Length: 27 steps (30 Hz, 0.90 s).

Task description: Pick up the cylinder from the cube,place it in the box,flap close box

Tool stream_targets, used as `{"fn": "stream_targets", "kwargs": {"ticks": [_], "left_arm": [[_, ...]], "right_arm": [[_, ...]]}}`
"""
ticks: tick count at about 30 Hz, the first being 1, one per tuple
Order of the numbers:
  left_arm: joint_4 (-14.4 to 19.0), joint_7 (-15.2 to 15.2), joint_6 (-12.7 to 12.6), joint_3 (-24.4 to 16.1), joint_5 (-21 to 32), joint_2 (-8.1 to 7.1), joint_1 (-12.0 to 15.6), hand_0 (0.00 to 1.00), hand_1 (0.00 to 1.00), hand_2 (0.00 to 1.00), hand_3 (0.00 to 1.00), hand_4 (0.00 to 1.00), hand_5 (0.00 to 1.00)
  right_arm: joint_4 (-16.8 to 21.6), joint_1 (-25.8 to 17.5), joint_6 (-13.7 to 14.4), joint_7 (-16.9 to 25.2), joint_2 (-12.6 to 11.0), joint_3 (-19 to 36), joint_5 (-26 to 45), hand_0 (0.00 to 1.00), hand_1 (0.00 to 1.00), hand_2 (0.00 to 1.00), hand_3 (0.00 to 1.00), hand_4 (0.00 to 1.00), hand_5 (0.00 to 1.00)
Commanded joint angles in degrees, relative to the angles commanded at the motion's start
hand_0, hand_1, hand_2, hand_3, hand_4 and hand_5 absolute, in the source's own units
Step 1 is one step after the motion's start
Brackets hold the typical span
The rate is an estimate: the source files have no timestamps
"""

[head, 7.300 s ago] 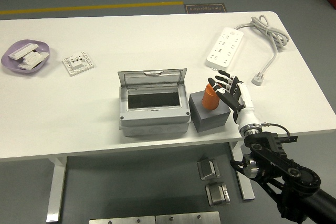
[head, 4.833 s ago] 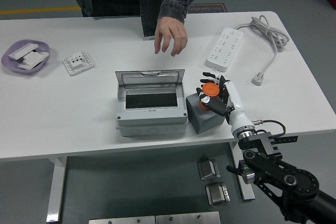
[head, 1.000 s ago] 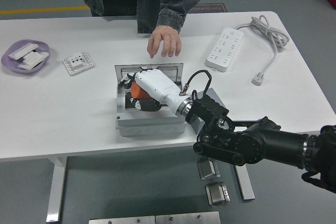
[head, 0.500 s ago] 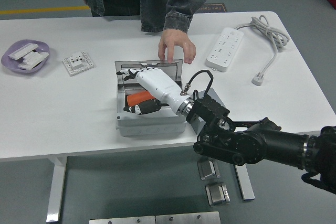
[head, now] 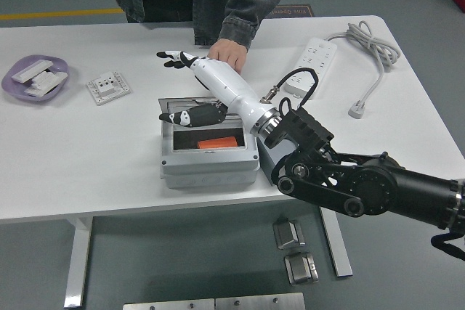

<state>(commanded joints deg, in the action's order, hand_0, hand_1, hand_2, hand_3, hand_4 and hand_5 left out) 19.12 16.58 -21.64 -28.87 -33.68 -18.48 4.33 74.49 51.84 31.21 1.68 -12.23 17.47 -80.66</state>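
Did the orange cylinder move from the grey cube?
Yes. The orange cylinder has left the cube, which the arm now hides, and lies to its left inside the grey box. The right hand is open above it.

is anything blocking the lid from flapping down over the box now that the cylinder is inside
Possibly. The orange cylinder lies flat inside the grey box, below the rim. But the robot's right hand reaches over the box's back edge where the lid hinges, open, and the person's hand rests on the table just behind it. Nothing else visible.
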Motion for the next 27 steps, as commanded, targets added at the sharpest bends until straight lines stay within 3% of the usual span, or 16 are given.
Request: {"fn": "stream_targets", "kwargs": {"ticks": [11,18,27], "left_arm": [[-0.1,0.0,0.0,0.5,0.3,-0.17,-0.1,0.694,0.675,0.606,0.601,0.583,0.186],[-0.1,0.0,0.0,0.2,0.0,-0.03,-0.1,0.694,0.675,0.604,0.601,0.582,0.185],[-0.1,0.0,0.0,-0.1,-0.2,-0.06,-0.1,0.694,0.675,0.604,0.601,0.582,0.184]], "right_arm": [[-7.6,1.1,0.0,1.1,0.2,-1.8,4.8,0.785,0.765,0.774,0.87,0.95,0.31],[-5.7,-0.9,0.0,0.3,-0.6,-3.3,3.5,0.783,0.764,0.771,0.86,0.941,0.304],[-1.5,-4.0,-0.5,-1.5,-3.7,-6.0,1.1,0.784,0.762,0.77,0.853,0.935,0.306]]}}
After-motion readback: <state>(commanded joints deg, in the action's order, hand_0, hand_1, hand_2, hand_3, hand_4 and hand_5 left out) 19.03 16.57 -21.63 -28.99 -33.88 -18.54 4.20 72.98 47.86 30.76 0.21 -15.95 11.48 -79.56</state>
